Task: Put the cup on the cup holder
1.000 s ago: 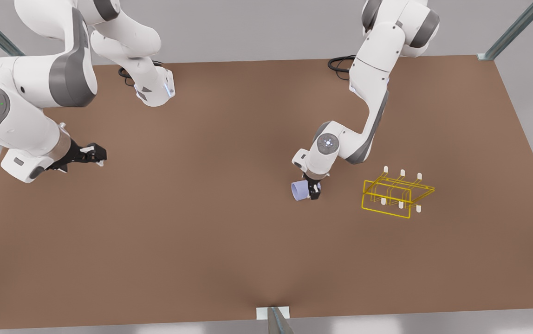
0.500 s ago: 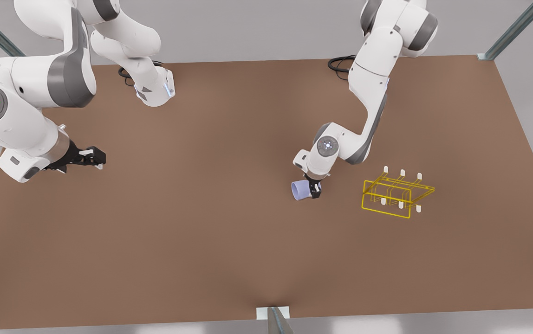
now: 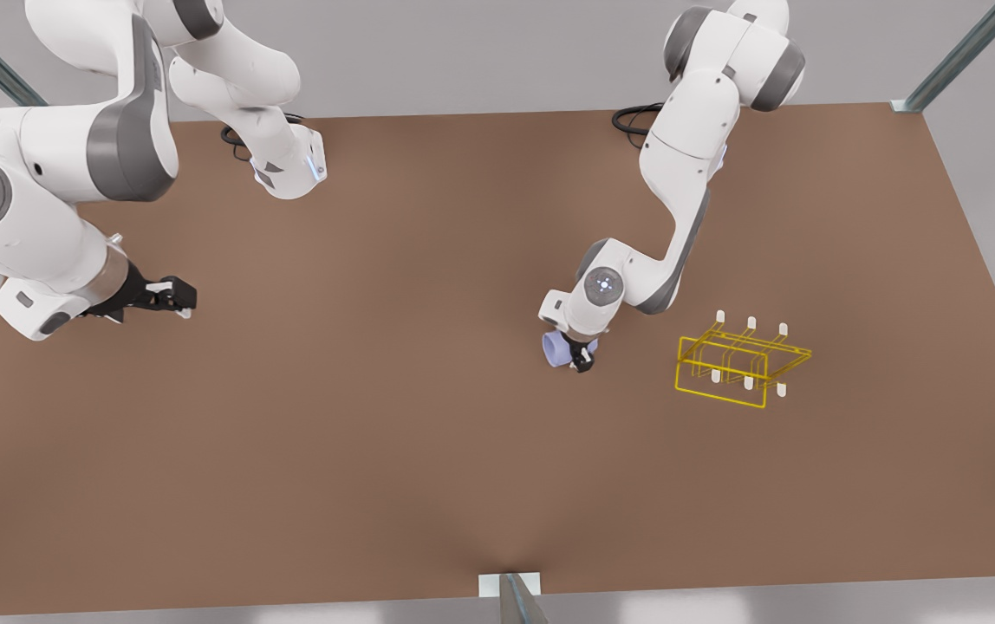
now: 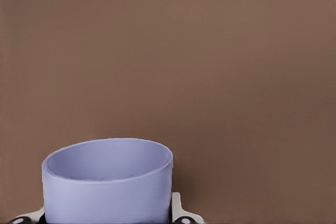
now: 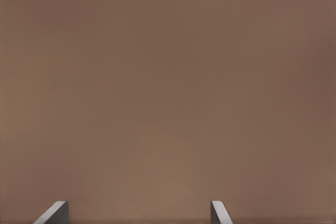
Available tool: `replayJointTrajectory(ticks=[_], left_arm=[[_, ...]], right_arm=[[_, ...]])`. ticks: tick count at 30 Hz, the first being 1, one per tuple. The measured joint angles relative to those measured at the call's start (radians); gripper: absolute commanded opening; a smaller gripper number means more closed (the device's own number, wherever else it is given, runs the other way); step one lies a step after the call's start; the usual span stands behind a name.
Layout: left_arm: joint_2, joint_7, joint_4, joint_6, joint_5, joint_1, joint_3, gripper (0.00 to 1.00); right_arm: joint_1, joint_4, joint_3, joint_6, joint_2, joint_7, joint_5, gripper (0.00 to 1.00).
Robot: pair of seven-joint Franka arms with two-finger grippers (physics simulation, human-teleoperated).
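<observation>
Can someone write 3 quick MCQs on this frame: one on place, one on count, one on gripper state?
1. Where is the cup holder relative to the cup?
A. toward the front view's right, apart from it
B. toward the front view's left
C. under the cup

2. How many white-tipped pegs does the holder show?
A. two
B. four
C. six

3. What is the left gripper doing?
A. open over bare table
B. shut on the cup
C. gripping the holder

Answers:
1. A: bare table lies between the cup and the yellow rack.
2. C: three pegs along the far side, three along the near side.
3. B: the left wrist view has the cup between the fingers; the right gripper waits open at the front view's left.
</observation>
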Motion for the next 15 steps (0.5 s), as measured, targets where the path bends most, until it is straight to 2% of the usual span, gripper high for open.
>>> replayJointTrajectory(ticks=[1, 6, 9, 12, 15], left_arm=[[0.0, -0.009, 0.0, 0.001, 0.003, 0.001, 0.0, 0.56], [-0.025, -0.05, 0.008, -0.012, 0.014, -0.001, 0.001, 0.57], [-0.049, -0.07, 0.146, -0.148, 0.07, -0.002, 0.01, 0.57], [-0.047, -0.085, 0.342, -0.439, 0.368, -0.004, 0.015, 0.57], [-0.04, -0.077, 0.392, -0.736, 0.834, -0.084, 0.008, 0.57]], right_arm=[[0.0, 0.0, 0.0, 0.0, 0.0, 0.001, 0.0, 1.0], [0.001, 0.001, -0.001, 0.0, 0.0, 0.008, -0.002, 1.0], [0.0, 0.001, -0.004, 0.0, 0.0, 0.011, -0.002, 1.0], [0.001, 0.002, -0.005, 0.0, 0.0, 0.014, -0.001, 1.0], [0.003, 0.001, -0.004, 0.0, 0.0, 0.017, 0.0, 1.0]])
